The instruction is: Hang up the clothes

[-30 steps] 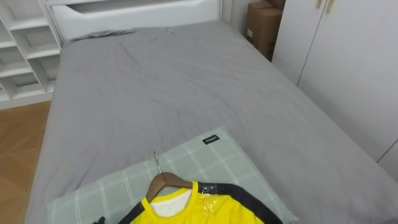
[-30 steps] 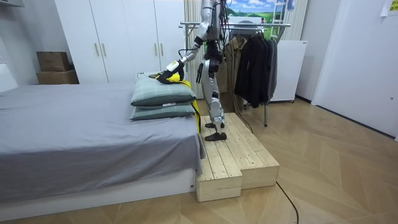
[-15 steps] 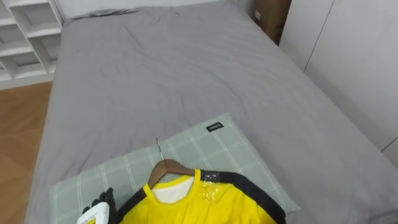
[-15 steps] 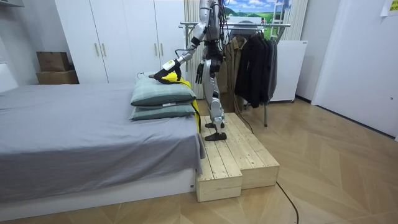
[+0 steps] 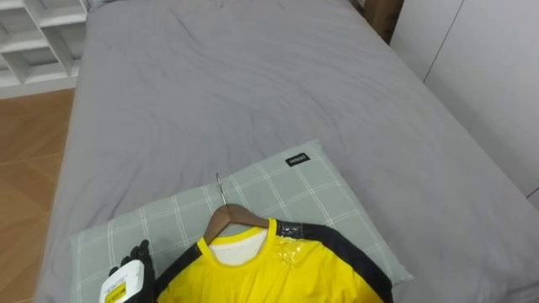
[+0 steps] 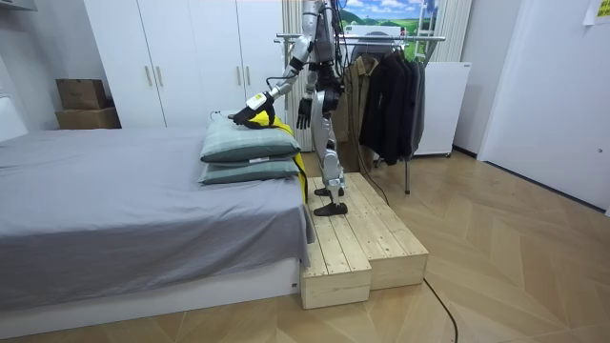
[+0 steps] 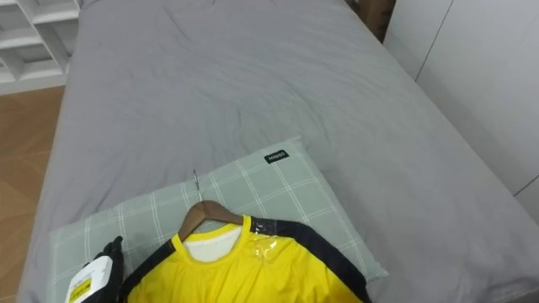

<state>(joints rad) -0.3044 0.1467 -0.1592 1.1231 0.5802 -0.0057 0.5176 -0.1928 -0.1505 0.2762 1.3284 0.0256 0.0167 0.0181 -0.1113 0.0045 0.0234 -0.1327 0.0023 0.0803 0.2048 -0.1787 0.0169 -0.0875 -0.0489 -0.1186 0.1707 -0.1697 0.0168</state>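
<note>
Currently I see the robot standing on the wooden platform at the end of the bed, facing the stacked pillows, with its left arm stretched out over them. From the head camera, the yellow shirt with black trim along its shoulders lies flat on the top pillow, a pale green checked one with a small dark label at its far corner. The shirt is already threaded on a wooden hanger; the hanger's shoulders disappear into the collar and its thin metal hook points away from me across the pillow. My left hand sits at the lower left, just beside the shirt's left shoulder. Its dark fingers reach forward, loose and fairly straight, lying on the pillow at the edge of the black trim and not closed on the cloth. In the room view the right hand hangs down by the robot's hip, well apart from the shirt, and I cannot tell how its fingers are set. Behind the robot stands a clothes rack with dark jackets hanging from it. White shelves stand past the bed's far left corner.
</note>
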